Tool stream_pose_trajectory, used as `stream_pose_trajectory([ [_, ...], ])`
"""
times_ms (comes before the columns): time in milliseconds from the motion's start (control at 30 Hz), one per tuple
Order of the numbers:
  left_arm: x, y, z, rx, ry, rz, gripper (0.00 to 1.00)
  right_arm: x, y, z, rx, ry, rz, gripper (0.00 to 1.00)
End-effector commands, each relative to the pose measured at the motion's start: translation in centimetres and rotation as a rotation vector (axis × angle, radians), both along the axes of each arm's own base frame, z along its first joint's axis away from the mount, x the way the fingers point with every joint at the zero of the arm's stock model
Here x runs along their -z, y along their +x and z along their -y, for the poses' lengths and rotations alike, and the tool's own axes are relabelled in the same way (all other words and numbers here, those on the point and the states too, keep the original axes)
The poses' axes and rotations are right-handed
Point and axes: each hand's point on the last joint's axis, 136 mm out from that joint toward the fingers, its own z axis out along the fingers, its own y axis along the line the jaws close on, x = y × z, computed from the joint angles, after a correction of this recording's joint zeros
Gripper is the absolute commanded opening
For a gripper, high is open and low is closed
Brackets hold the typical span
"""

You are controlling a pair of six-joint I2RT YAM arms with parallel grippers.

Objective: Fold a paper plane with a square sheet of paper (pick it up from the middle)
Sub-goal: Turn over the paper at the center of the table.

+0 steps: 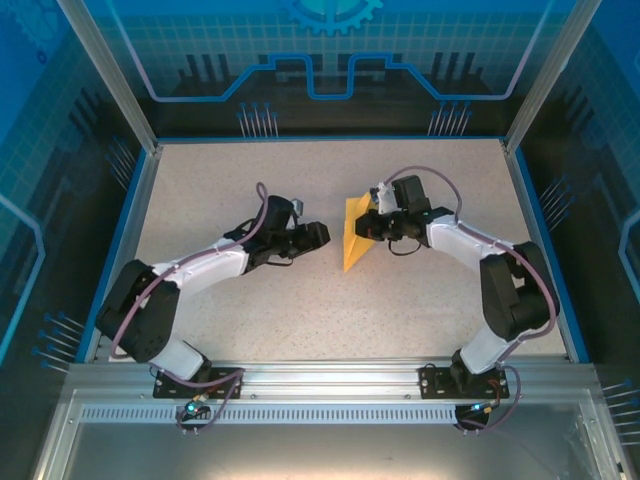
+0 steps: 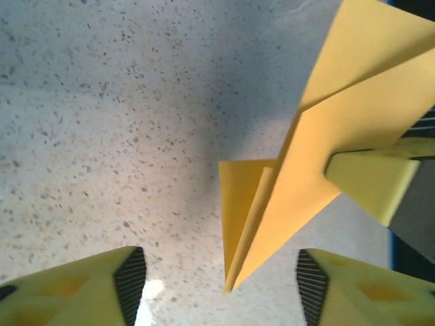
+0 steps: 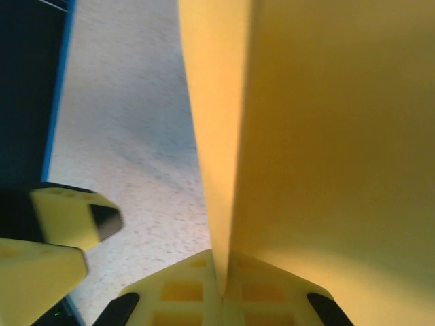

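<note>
The plane (image 1: 354, 238) looks all but folded, a dart pinched in the right gripper (image 1: 373, 228); the left gripper (image 1: 324, 236) beside it gapes wide.

Left arm (image 1: 205, 268) and right arm (image 1: 455, 240) are wearing white shells over black joints. Purple-grey cables (image 1: 430, 170) are looping along both. Gripper fingers (image 2: 68, 292) are showing yellow, with black ribbed pads (image 2: 132, 282).

Top view is bright, even and sharp, w/ only faint soft shadows under the arms on the table (image 1: 300, 300). Left wrist view: broad soft shadow mid-table, small glare spot btm left, left pincer fingers (image 2: 75, 288) blurred. Right wrist view: paper plane (image 3: 326, 136) v. close, out of focus.
</note>
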Motion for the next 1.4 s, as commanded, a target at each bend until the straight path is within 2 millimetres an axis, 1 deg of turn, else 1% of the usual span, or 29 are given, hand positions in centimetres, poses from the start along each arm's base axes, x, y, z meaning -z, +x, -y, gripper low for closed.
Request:
stream_pose_trajectory([
  [0, -2.5, -1.5, 1.0, 0.109, -0.158, 0.002, 0.73, -2.9, -0.6, -1.4, -0.08, 0.092, 0.033, 0.05],
  [67, -3.7, -1.8, 1.4, 0.143, -0.238, 0.004, 0.78, -4.4, -0.5, -1.8, -0.094, 0.155, 0.045, 0.05],
  [133, -4.8, -1.9, 2.0, 0.177, -0.304, 0.015, 0.8, -5.7, -0.5, -2.3, -0.109, 0.207, 0.054, 0.06],
  [200, -5.5, -2.0, 2.7, 0.207, -0.358, 0.018, 0.82, -7.0, -0.5, -2.6, -0.118, 0.26, 0.061, 0.06],
  [267, -5.8, -2.0, 3.2, 0.223, -0.401, 0.016, 0.83, -8.1, -0.7, -2.9, -0.13, 0.311, 0.057, 0.06],
  [333, -5.7, -1.9, 3.5, 0.232, -0.42, 0.01, 0.83, -8.9, -0.9, -3.2, -0.141, 0.346, 0.057, 0.07],
  [400, -5.9, -1.8, 3.7, 0.245, -0.443, 0.02, 0.82, -9.4, -1.0, -3.3, -0.148, 0.361, 0.054, 0.06],
  [500, -6.5, -1.7, 4.0, 0.263, -0.468, 0.049, 0.76, -9.6, -1.2, -3.3, -0.158, 0.379, 0.044, 0.07],
  [667, -6.8, -1.7, 4.0, 0.276, -0.466, 0.083, 0.57, -9.3, -1.3, -3.2, -0.155, 0.388, 0.024, 0.07],
  [767, -7.0, -1.7, 4.1, 0.287, -0.467, 0.1, 0.5, -9.3, -1.3, -3.3, -0.16, 0.391, 0.017, 0.07],
  [1100, -7.5, -1.6, 4.3, 0.308, -0.474, 0.121, 0.34, -8.2, -1.4, -3.2, -0.154, 0.374, -0.018, 0.07],
  [1200, -7.3, -1.5, 4.3, 0.305, -0.468, 0.118, 0.26, -8.2, -1.3, -3.1, -0.15, 0.373, -0.021, 0.08],
  [1300, -6.8, -1.4, 4.2, 0.294, -0.455, 0.117, 0.17, -8.2, -1.1, -2.6, -0.131, 0.367, -0.023, 0.11],
  [1367, -6.5, -1.3, 4.0, 0.283, -0.441, 0.12, 0.12, -8.2, -0.9, -1.9, -0.106, 0.357, -0.016, 0.17],
])
